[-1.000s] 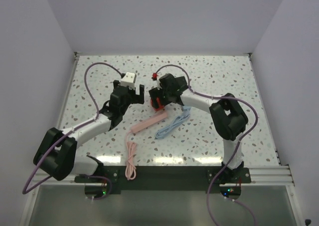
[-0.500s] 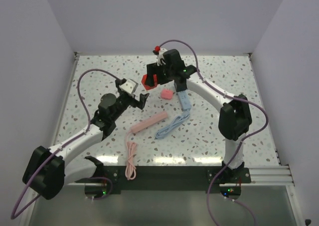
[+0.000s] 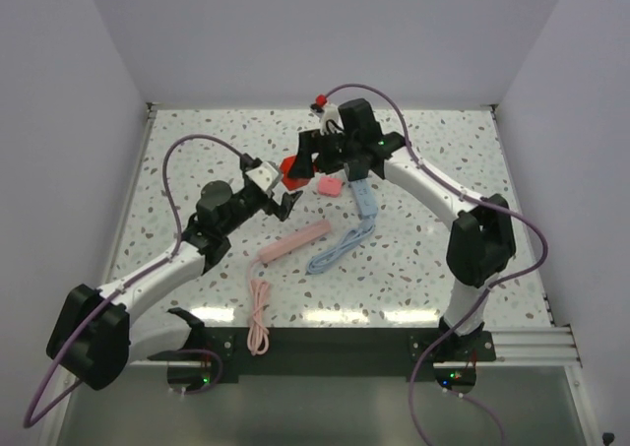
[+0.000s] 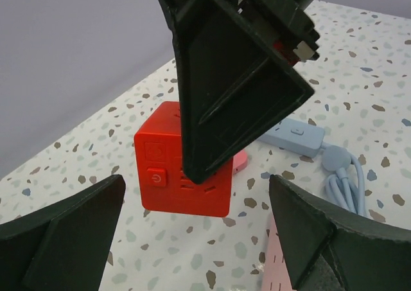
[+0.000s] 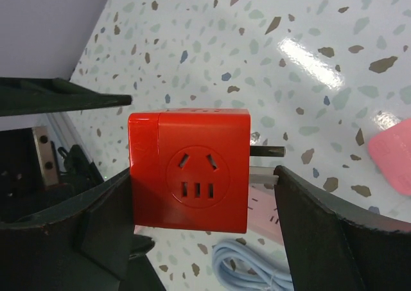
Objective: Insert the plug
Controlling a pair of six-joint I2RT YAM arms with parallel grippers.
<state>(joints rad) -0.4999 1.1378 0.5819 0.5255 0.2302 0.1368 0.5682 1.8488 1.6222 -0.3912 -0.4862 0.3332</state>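
The right gripper [image 5: 200, 198] pinches the red plug cube [image 5: 189, 169] between its fingers, raised over the far middle of the table [image 3: 448, 146]. The left gripper [image 4: 196, 236], spread wide and holding nothing, hangs just near-left of it.

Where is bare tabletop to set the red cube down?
Bare table lies near-right, between the blue cable and the right arm; also the far-left corner behind the left arm's cable. Crowded centre: pink plug, blue power strip, pink power strip, and the left gripper facing the right gripper's red cube.
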